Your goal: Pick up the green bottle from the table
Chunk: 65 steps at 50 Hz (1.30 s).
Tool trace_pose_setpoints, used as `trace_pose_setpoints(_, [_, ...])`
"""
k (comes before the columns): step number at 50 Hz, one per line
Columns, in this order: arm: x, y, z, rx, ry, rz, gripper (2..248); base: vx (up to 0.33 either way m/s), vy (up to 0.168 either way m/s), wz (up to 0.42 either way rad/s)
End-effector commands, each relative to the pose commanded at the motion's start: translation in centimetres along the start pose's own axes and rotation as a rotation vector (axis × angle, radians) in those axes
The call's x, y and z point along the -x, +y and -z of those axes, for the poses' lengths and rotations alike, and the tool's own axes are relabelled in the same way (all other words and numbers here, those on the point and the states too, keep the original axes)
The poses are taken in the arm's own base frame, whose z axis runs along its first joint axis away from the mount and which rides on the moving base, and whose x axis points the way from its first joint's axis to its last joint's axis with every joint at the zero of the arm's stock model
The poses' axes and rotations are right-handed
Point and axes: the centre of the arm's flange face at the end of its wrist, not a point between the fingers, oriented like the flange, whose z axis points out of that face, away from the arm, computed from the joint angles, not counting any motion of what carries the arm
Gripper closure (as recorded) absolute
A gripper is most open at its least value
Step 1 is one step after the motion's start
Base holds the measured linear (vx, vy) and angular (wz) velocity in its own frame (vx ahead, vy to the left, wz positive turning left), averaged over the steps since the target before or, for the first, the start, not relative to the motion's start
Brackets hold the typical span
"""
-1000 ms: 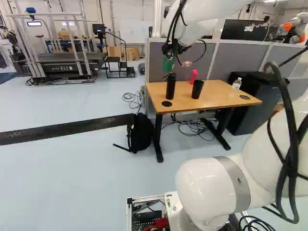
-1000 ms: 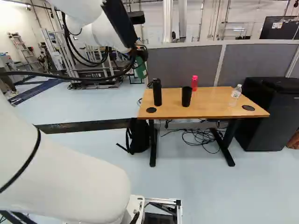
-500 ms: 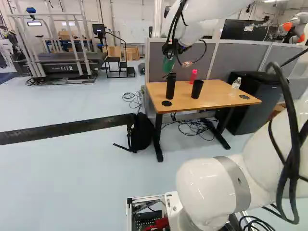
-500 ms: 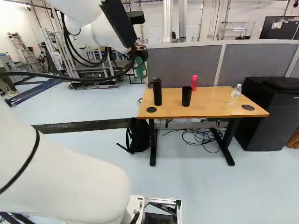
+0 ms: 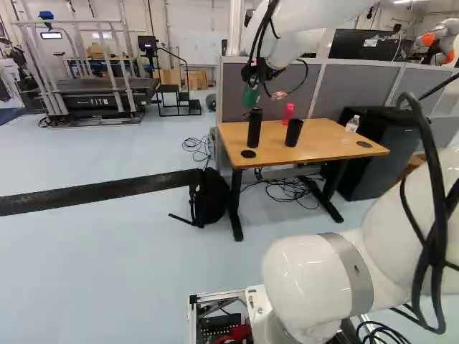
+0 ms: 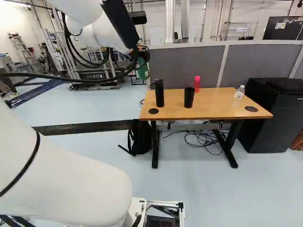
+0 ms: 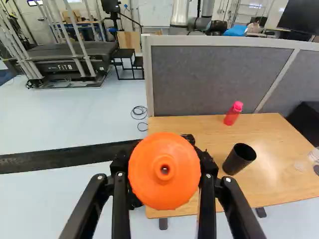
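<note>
In the left base view the gripper (image 5: 264,70) hangs from the arm over the table's far left end, with the green bottle (image 5: 250,96) beneath it. The right base view also has the green bottle (image 6: 142,71) up in the air, clear of the tabletop. Seen along the gripper (image 7: 164,174), a round orange cap (image 7: 164,154) sits between both fingers, which are closed against it from two sides. The bottle's green body is hidden behind this cap there. A wooden table (image 6: 218,101) stands below.
On the table stand a tall black bottle (image 6: 159,93), a black cup (image 6: 189,97), a pink-red bottle (image 6: 197,83) and a clear bottle (image 6: 238,96). A grey partition (image 6: 187,66) rises behind. A backpack (image 5: 210,197) lies by the left table leg. Another robot (image 5: 443,39) is far right.
The arm's large white lower link has sunk very slightly in the right base view. The green bottle remains held in the air, with hardly any visible shift.
</note>
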Motion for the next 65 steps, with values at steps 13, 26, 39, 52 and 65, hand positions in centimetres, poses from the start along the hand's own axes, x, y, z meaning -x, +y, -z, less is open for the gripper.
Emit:
trace_pose_setpoints(13, [0.1,0.0,0.0,0.0,0.0,0.0,227,0.0,0.0,0.0])
trace_pose_setpoints(26, [0.9,0.0,-0.3,0.0,0.001,0.0,227,0.0,0.0,0.0])
trace_pose_setpoints(39, [2.4,0.0,-0.8,-0.001,0.004,0.0,227,0.0,0.0,0.0])
trace_pose_setpoints(52, [4.7,-0.1,-1.3,-0.002,0.008,0.001,227,0.0,0.0,0.0])
trace_pose_setpoints(65, [7.8,-0.2,-1.9,-0.003,0.013,0.001,227,0.0,0.0,0.0])
